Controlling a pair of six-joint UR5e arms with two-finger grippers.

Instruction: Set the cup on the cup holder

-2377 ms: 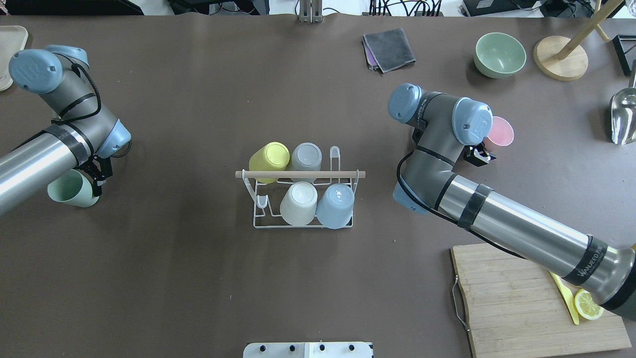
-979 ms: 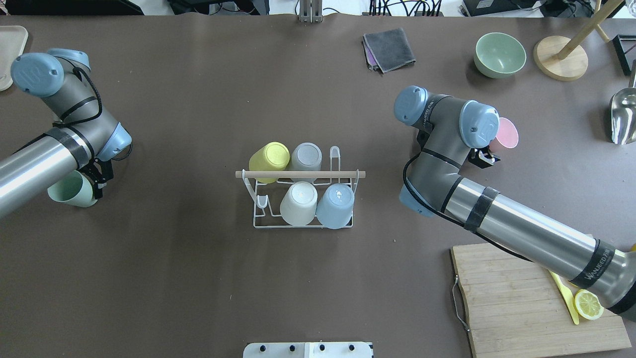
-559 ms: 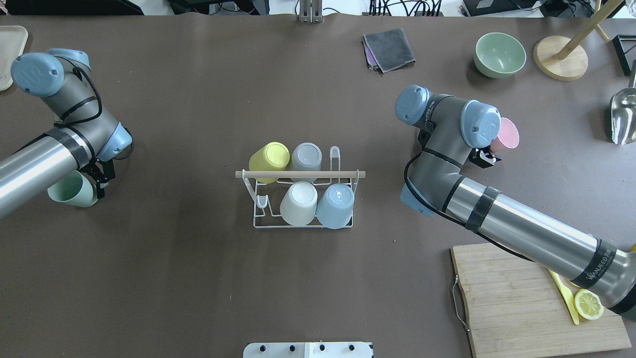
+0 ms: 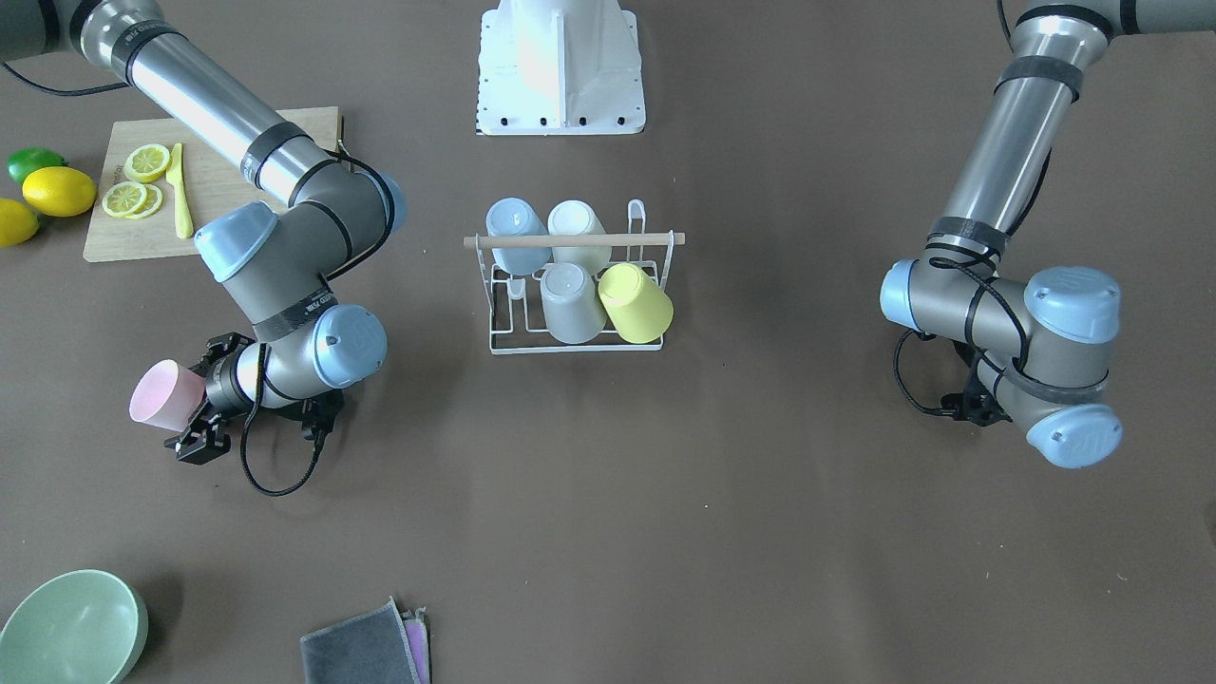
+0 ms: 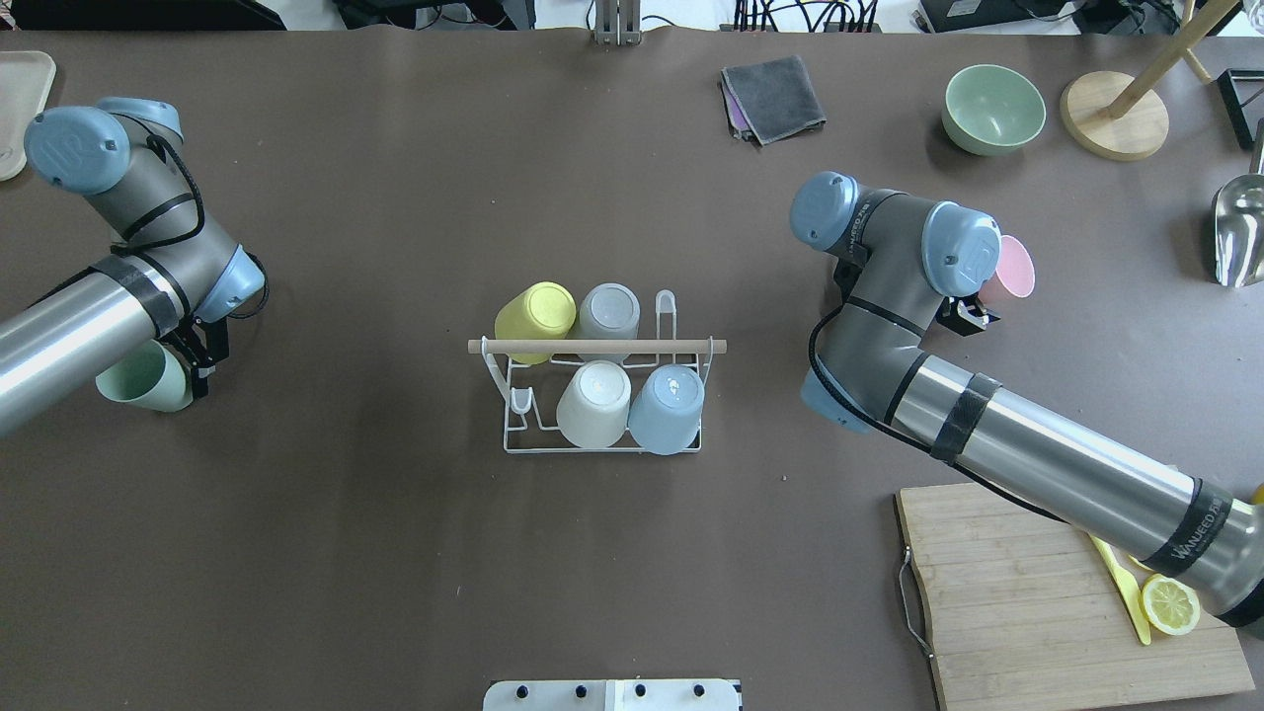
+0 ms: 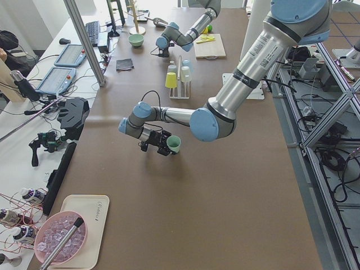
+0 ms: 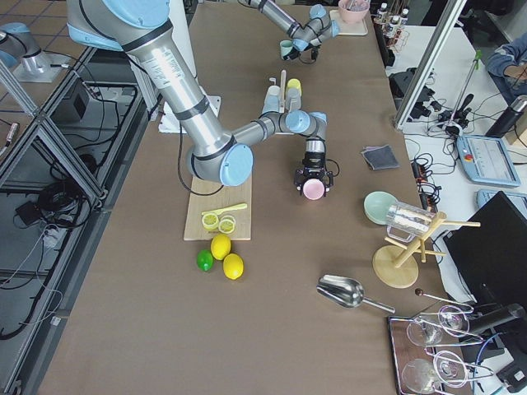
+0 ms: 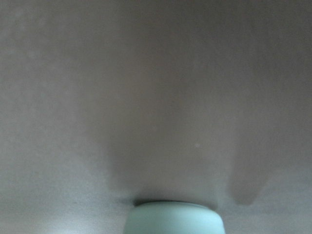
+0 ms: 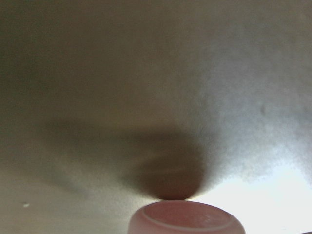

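The white wire cup holder (image 5: 513, 434) with a wooden rod handle (image 5: 592, 347) stands mid-table and also shows in the front view (image 4: 494, 337). It carries yellow (image 5: 535, 310), grey (image 5: 609, 311), cream (image 5: 594, 400) and blue (image 5: 668, 406) cups upside down. My left gripper (image 5: 183, 370) is far left of it, closing around a pale green cup (image 5: 138, 377) lying sideways; this cup also shows in the left wrist view (image 8: 173, 219). My right gripper (image 4: 201, 394) is far right of the rack, open around a pink cup (image 4: 163, 394) (image 5: 1017, 267) lying sideways on the table.
A wooden cutting board (image 5: 1027, 612) with a lemon slice (image 5: 1169, 604) and yellow knife lies front right. A green bowl (image 5: 992, 109), grey cloth (image 5: 775, 97), wooden stand base (image 5: 1114, 117) and metal scoop (image 5: 1236, 232) sit at the back right.
My right arm has shifted slowly to the right, pushing the pink cup with it. My left wrist has turned slightly; the green cup has barely moved.
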